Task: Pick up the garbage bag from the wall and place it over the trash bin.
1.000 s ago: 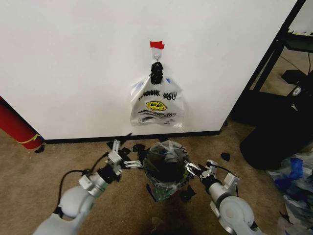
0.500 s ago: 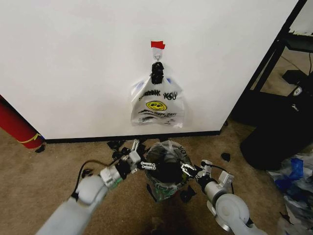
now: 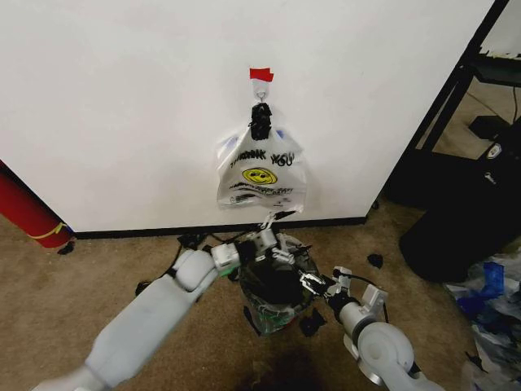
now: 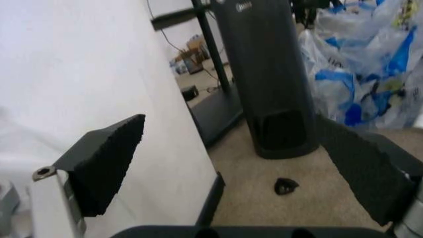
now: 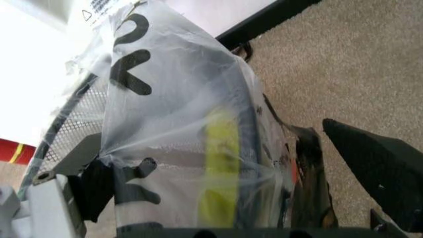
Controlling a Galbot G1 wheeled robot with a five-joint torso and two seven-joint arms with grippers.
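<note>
Smiley bag [image 3: 261,173] on wall [image 3: 122,98] above trash bin [image 3: 275,285].

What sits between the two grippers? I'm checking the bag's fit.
In the head view, the trash bin with the garbage bag over it.

a white "thank you" smiley bag [image 3: 261,173] hangs by its black knot [image 3: 260,120]. off at the left edge leans a red cylinder [image 3: 26,209] with a yellow band. brown carpet [image 3: 81,285] is littered with black scraps [image 3: 375,261]. at the right, a tall dark bulk [image 3: 460,220], a black stand [image 3: 456,85], and crumpled blue-and-clear plastic [image 3: 488,297].
</note>
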